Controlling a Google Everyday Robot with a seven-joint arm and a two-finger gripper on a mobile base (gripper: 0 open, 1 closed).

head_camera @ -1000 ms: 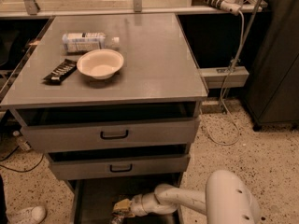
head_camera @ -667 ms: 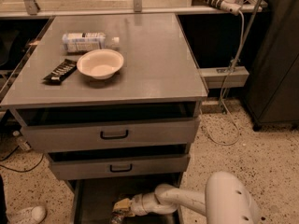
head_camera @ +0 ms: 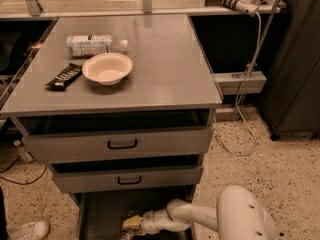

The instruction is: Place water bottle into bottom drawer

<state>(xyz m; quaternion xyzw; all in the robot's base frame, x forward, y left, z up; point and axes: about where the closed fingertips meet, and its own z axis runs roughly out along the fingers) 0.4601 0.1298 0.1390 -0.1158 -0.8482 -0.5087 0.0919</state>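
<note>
End effector (head_camera: 133,224) is down inside the open bottom drawer (head_camera: 100,211), just above the dark floor near the front edge. Water bottle (head_camera: 128,223) looks to be right at its tip, mostly hidden; can't tell if the end effector is clamped on it or apart. On the counter (head_camera: 165,69): white-label bottle (head_camera: 92,44), bowl (head_camera: 107,68), dark wrapper (head_camera: 64,76).

Matt grey metal tabletop (head_camera: 165,69), glossy cream bowl (head_camera: 107,68), rough speckled floor (head_camera: 250,169), smooth white plastic arm (head_camera: 200,215), its gripper (head_camera: 131,225) low in the dark matt-floored bottom drawer (head_camera: 100,213).
</note>
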